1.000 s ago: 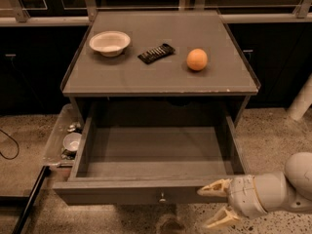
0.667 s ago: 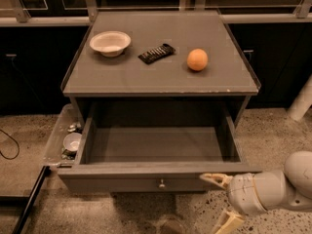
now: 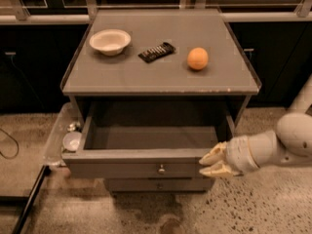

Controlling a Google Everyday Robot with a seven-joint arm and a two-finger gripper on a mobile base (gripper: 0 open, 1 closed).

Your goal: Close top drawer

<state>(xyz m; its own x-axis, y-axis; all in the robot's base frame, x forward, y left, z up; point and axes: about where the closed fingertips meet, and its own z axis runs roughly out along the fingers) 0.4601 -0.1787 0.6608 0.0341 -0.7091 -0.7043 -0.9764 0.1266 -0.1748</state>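
The top drawer (image 3: 146,165) is a wide grey box, pulled partly out of the grey cabinet (image 3: 161,79) and empty inside. Its long front panel has a small round metal knob (image 3: 161,169) at centre. My gripper (image 3: 208,163) comes in from the right and sits against the right end of the drawer front, level with the knob. Its two pale fingers (image 3: 216,153) stand a little apart and hold nothing.
On the cabinet top are a white bowl (image 3: 110,41), a dark snack bar (image 3: 156,52) and an orange (image 3: 198,58). A lower drawer front (image 3: 156,185) shows under the top one. A clear plastic tray (image 3: 58,138) with small items hangs at the cabinet's left side. The floor is speckled.
The top drawer has slid back into the cabinet, so less of it sticks out. My gripper has moved in against its front's right end, fingers closer together.
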